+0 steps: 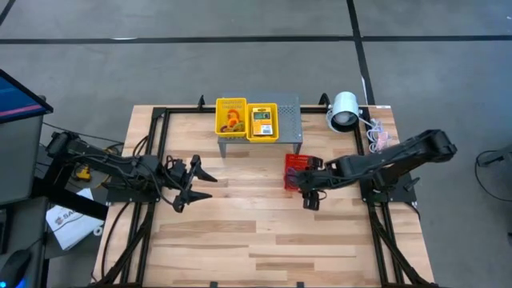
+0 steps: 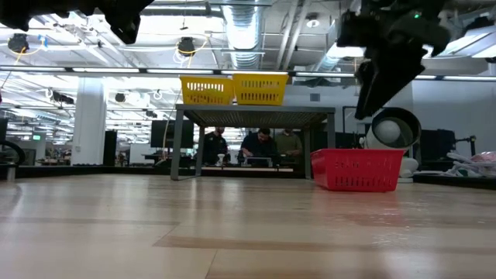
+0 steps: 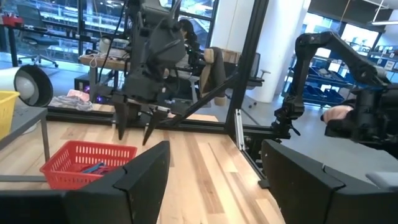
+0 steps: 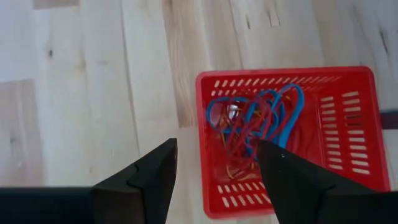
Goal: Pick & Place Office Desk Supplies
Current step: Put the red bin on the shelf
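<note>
A red mesh basket (image 4: 348, 124) stands on the wooden table right of centre and holds a tangle of blue and red band loops (image 4: 261, 124). My right gripper (image 4: 217, 146) hangs open above the basket's near corner, pointing steeply down, with nothing between its fingers; the low view shows it (image 2: 376, 89) well above the basket (image 2: 358, 169). My left gripper (image 1: 210, 186) waits open and level over the table's left half. Two yellow baskets (image 1: 231, 117) (image 1: 262, 122) sit on the grey perforated box (image 1: 290, 120); one holds orange items, the other a yellow-and-green card box.
A white round lamp (image 1: 344, 110) and a pinkish bundle (image 1: 382, 138) lie at the back right. Black frame rails (image 1: 152, 160) run along the table's left and right sides. Bare wood (image 1: 256, 232) fills the near half. People sit in the room beyond the table.
</note>
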You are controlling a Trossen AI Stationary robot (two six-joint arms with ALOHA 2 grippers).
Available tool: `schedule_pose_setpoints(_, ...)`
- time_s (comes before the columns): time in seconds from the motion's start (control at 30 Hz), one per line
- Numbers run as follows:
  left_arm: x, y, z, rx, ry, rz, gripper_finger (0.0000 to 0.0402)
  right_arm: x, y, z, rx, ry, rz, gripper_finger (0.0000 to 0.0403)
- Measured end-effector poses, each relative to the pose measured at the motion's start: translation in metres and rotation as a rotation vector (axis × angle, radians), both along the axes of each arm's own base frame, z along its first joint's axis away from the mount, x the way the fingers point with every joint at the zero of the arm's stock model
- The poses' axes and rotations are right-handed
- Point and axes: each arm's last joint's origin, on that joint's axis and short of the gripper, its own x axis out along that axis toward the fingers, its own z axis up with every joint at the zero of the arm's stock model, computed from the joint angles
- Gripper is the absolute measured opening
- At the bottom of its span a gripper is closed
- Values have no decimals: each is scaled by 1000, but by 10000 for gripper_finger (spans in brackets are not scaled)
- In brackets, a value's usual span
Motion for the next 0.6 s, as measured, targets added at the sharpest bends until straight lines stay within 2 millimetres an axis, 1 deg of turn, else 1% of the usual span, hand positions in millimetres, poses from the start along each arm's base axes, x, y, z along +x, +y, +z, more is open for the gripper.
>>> schedule_pose_setpoints(0.1,0,0,0,-17,4,-1,250,0,-3,-6,0,14,-15,214)
schedule_pose_setpoints(0.23,0,0,-1,-16,12,-2,250,3,-2,-11,17,20,-11,214)
schedule_pose_setpoints(0.3,0,0,-1,-19,13,-2,250,9,-1,-15,30,12,-6,214)
schedule_pose_setpoints(0.47,0,0,-1,-18,19,-2,250,15,3,-33,35,90,9,214)
schedule_pose_setpoints(0.6,0,0,-1,-22,18,-2,250,18,5,-43,30,119,8,214)
